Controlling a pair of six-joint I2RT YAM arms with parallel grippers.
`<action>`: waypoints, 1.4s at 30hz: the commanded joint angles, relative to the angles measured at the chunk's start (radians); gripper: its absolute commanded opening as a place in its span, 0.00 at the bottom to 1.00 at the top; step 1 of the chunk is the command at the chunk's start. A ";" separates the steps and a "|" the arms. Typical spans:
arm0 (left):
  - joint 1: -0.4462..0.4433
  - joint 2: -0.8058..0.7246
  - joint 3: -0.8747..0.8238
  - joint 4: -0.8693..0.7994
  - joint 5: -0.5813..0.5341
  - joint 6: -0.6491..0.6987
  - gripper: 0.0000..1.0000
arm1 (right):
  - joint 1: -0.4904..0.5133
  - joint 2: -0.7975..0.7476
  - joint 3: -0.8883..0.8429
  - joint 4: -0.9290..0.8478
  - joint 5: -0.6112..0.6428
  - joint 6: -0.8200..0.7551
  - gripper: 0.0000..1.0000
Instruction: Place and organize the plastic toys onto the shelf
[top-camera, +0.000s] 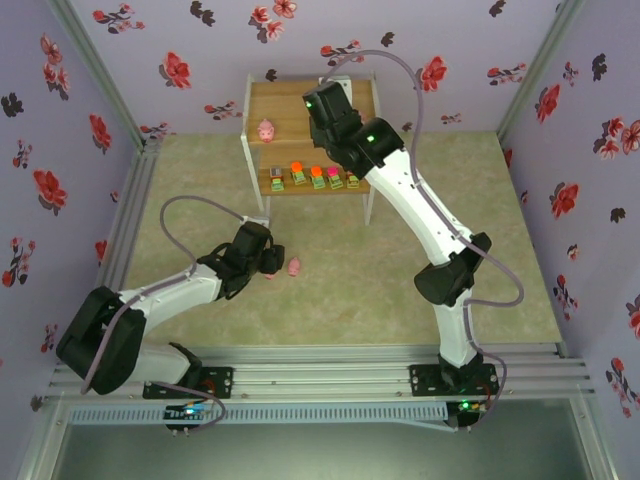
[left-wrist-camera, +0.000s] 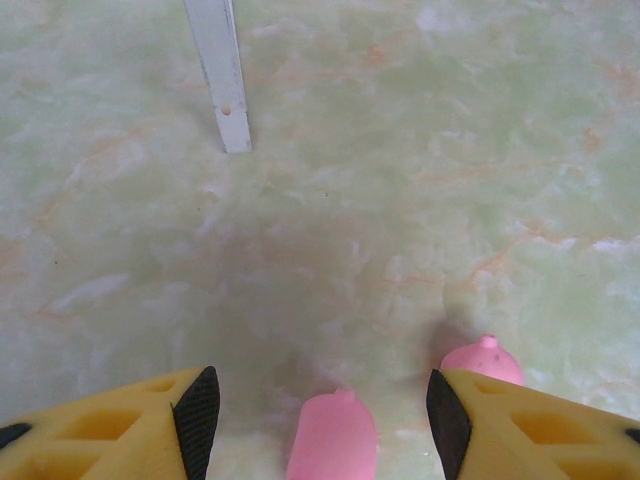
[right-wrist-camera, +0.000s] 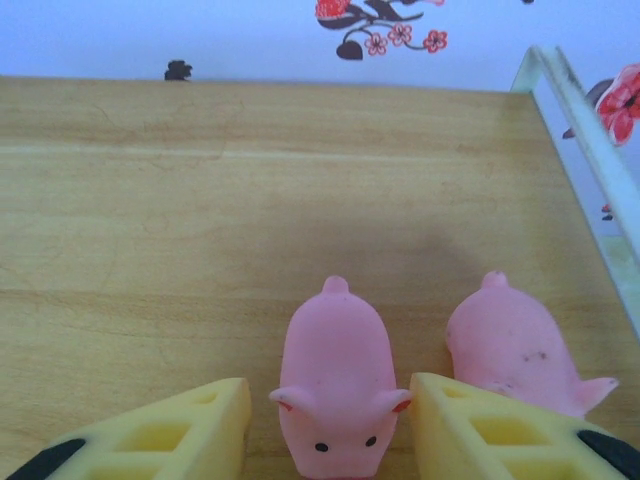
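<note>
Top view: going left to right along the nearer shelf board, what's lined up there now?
Grey-topped block → orange block → second orange block → pink block → last block, top colour unclear.

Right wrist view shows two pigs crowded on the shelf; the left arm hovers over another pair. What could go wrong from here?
The right gripper straddles one pig on the shelf; the neighbour pig sits just outside its finger, near the white rail. Withdrawing could drag it toward the edge.
The open left gripper brackets a floor pig; a second pig lies by one finger and could get knocked.
</note>
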 joint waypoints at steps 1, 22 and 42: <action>0.007 0.009 0.027 0.010 0.006 0.017 0.61 | 0.015 -0.050 0.052 -0.006 0.018 -0.037 0.29; 0.008 -0.015 0.023 0.004 -0.004 0.020 0.61 | 0.209 -0.270 -0.201 0.079 0.165 -0.074 0.36; 0.014 -0.120 -0.014 -0.001 -0.038 0.014 0.61 | 0.354 -0.514 -0.746 0.180 0.240 0.086 0.50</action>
